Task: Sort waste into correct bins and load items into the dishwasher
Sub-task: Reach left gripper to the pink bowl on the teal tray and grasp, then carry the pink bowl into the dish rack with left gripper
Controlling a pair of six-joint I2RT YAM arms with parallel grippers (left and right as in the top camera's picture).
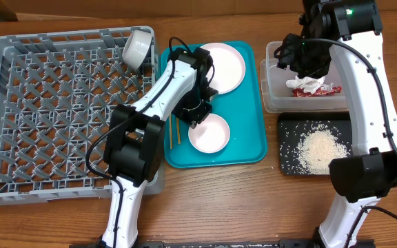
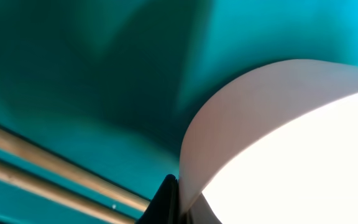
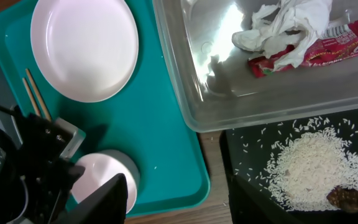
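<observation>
Robotics lab bench: two robot arms (image 1: 160, 89) at a wooden table (image 1: 253, 200) with dish rack (image 1: 47, 117).

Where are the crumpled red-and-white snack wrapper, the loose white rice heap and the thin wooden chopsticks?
crumpled red-and-white snack wrapper (image 3: 337, 48): right wrist view, its red middle.
loose white rice heap (image 3: 306, 165): right wrist view, centre.
thin wooden chopsticks (image 2: 42, 158): left wrist view, upper stick's shaft.

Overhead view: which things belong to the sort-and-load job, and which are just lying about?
Job: plate, bowl, chopsticks, dish rack, clear tub, black tray, rice, wrapper, napkin.
Lying about: teal tray; tipped white cup in the rack's corner, unless it is a second bowl.
</observation>
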